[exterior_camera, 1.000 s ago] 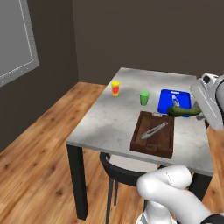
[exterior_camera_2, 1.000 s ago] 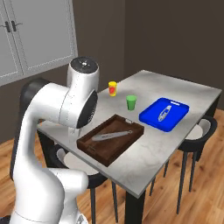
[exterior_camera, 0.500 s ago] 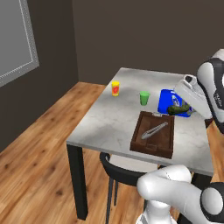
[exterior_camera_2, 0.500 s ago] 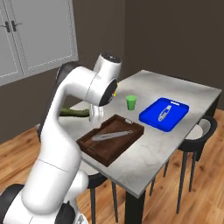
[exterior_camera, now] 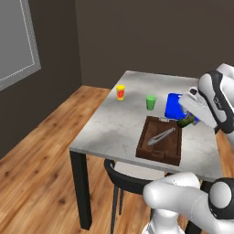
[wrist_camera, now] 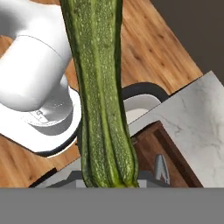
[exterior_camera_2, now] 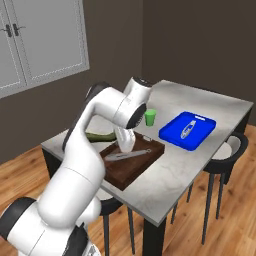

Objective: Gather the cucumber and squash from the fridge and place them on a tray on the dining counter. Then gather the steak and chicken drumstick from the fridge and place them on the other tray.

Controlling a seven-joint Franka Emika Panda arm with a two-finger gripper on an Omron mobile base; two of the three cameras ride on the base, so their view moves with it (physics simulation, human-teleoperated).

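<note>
My gripper point(exterior_camera: 186, 118) is shut on a long dark green speckled cucumber point(wrist_camera: 103, 96). It hangs high up near the brown wooden tray point(exterior_camera: 157, 151), away from the blue tray point(exterior_camera: 172, 106). In the right base view the cucumber point(exterior_camera_2: 99, 136) sticks out to the left of the hand, over the dining counter point(exterior_camera_2: 200, 162) beside the brown tray point(exterior_camera_2: 131, 169). A silver utensil point(exterior_camera: 161, 136) lies inside the brown tray. The squash, steak, chicken drumstick and fridge are out of view.
A yellow cup point(exterior_camera: 120, 92) and a green cup point(exterior_camera: 150, 102) stand on the counter behind the trays. A silver utensil point(exterior_camera_2: 187, 128) lies on the blue tray point(exterior_camera_2: 176, 137). Black chairs point(exterior_camera: 119, 176) point(exterior_camera_2: 235, 145) are tucked under the counter's sides.
The arm has moved a little, carrying the cucumber closer to the brown tray. The grip has stayed shut.
</note>
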